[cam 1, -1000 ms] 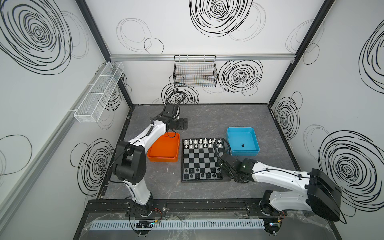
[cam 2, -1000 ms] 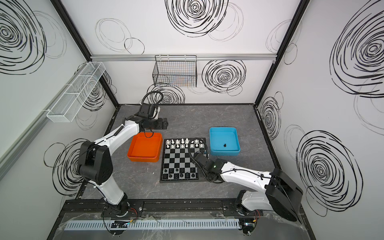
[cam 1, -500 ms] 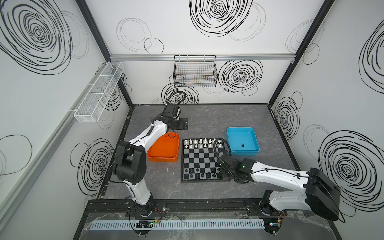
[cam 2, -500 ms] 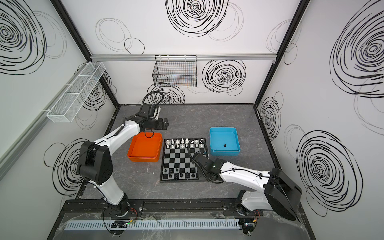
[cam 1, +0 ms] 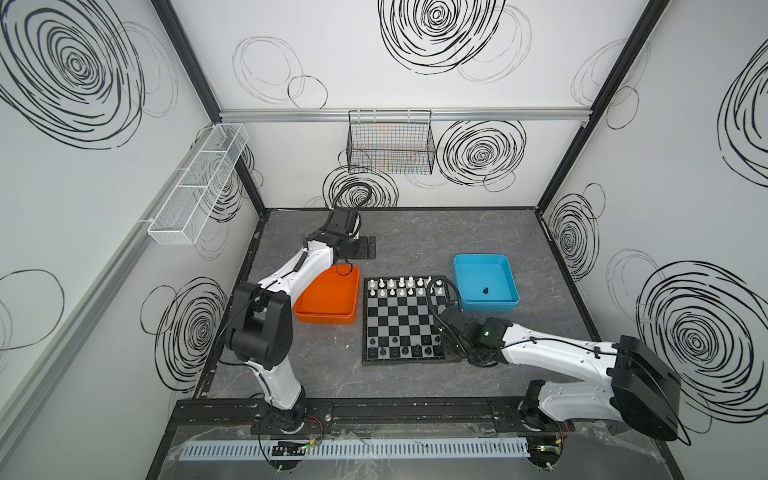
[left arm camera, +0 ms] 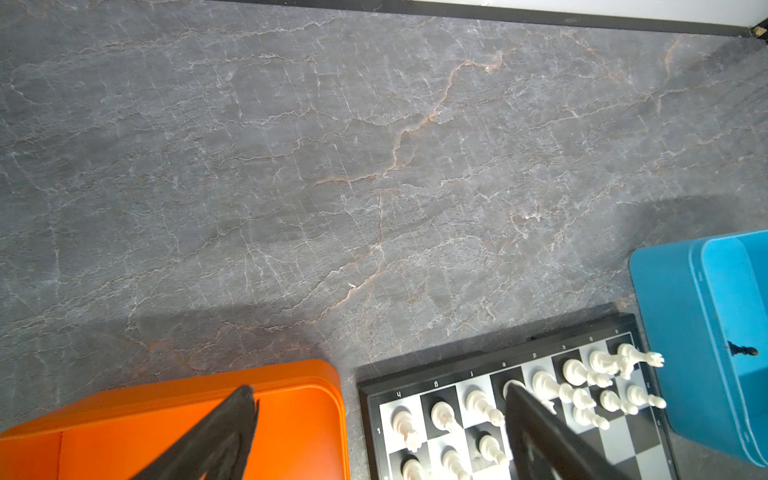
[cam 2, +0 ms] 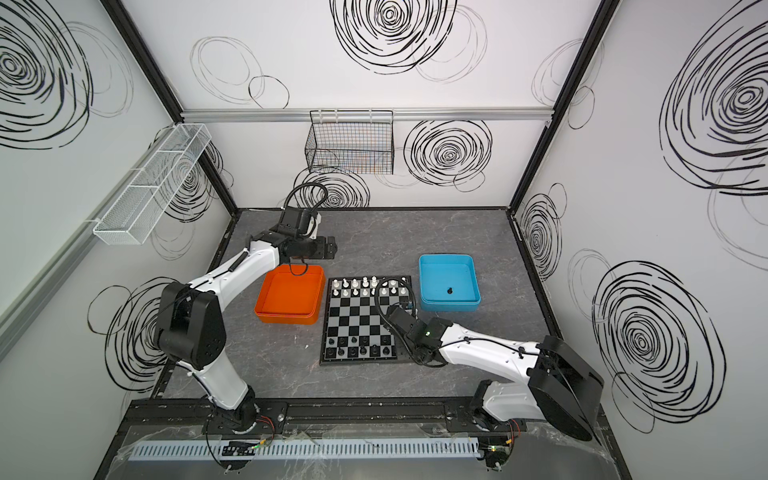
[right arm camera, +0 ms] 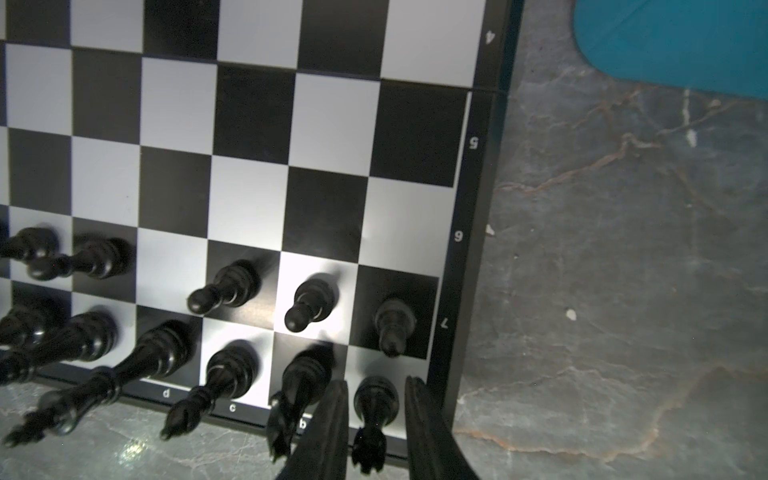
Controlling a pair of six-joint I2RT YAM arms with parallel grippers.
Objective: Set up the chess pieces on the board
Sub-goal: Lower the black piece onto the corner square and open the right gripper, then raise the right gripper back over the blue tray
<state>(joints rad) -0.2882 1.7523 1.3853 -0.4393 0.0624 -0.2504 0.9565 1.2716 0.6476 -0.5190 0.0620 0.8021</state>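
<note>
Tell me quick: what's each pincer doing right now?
Left pincer: open wide, empty.
Right pincer: slightly open, straddling the small black plastic rook on a corner square of the black-and-silver checked chessboard; gaps both sides, not gripping.

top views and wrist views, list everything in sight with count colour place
board: one, black and silver-grey, table centre
white chess pieces: many, white, board's far two rows
black chess pieces: many, black, board's near two rows
orange tray: one, orange, left of board
blue tray: one, blue, right of board, holding one black piece
wire basket: one, black, back wall
mesh shelf: one, white, left wall
left gripper: one, black, jaws wide open, beyond orange tray
right gripper: one, black, jaws slightly apart around corner black piece
</note>
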